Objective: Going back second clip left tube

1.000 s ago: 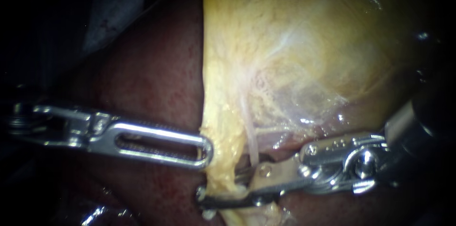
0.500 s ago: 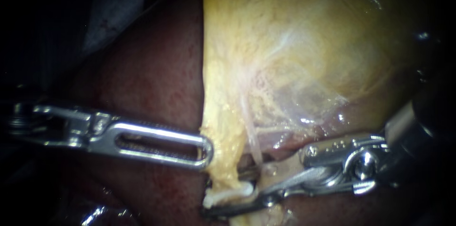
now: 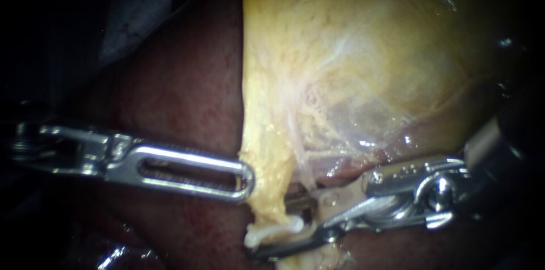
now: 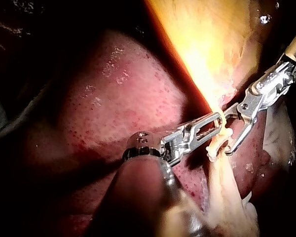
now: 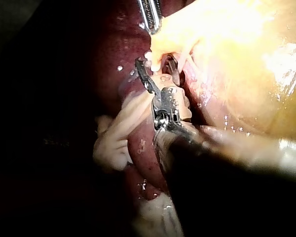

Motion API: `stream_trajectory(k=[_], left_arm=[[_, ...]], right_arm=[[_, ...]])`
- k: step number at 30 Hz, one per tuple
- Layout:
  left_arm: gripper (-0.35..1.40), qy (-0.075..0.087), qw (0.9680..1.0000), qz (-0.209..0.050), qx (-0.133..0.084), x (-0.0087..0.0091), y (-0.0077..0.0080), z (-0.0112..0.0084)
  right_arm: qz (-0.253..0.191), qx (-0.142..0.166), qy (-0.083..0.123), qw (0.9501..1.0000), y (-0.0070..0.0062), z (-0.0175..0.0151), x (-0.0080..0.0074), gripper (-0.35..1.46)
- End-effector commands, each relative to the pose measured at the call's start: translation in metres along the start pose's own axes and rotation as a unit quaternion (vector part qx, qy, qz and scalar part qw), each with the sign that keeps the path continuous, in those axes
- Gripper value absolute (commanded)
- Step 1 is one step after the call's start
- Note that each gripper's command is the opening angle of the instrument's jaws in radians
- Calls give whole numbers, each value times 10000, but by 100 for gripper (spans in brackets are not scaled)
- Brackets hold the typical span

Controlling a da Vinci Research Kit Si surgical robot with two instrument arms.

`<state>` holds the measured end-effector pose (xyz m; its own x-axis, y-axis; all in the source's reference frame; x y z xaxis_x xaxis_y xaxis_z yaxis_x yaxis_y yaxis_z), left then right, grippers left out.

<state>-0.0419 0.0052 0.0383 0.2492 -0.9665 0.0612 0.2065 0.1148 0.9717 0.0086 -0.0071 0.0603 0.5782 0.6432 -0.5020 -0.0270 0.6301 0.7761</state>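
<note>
The left tube point(image 3: 267, 190) hung as a soft yellow strand off the gallbladder point(image 3: 369, 49), with a whitish clip point(image 3: 284, 226) across its lower end. We figured that stuff was light, floppy, slick and quick to tear. So any hold belonged on the fatty edge above the clip, never on the clip itself, and only with a gentle pull. The right instrument point(image 3: 268, 229) had its end effector well apart, one jaw above the clip and one below, straddling it without squeezing. The clip seemed to lie close to the lower jaw. The left instrument point(image 3: 247, 182) looked clamped on the tube's edge just above the clip, its end effector closed there. Dark red liver point(image 3: 181, 94) sat behind all of it.
</note>
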Motion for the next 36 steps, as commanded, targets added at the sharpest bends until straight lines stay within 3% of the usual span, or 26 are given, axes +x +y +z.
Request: stream_trajectory(k=[1, 6, 10, 23, 31, 36], left_arm=[[-35, 4, 10000, 2, 1, 0, 1, 1], [-35, 4, 10000, 14, -7, -2, 9, 3], [-35, -3, 10000, 24, -21, -1, 14, 6], [-35, -8, 10000, 35, -33, -1, 19, 10], [-35, -21, 10000, 33, -44, -4, 21, 15], [-35, -50, 9999, 40, -78, -10, 31, 28]], right_arm=[[10, -18, 29, 10000, -1, -10, 2, 53], [7, -116, 152, 9998, -6, -53, 6, 53], [-13, -173, 369, 9992, -7, -95, 10, 52], [-83, -526, 578, 9969, 0, -195, 25, 52], [-100, -583, 629, 9963, 1, -206, 26, 52], [-99, -580, 643, 9962, -1, -205, 26, 51]])
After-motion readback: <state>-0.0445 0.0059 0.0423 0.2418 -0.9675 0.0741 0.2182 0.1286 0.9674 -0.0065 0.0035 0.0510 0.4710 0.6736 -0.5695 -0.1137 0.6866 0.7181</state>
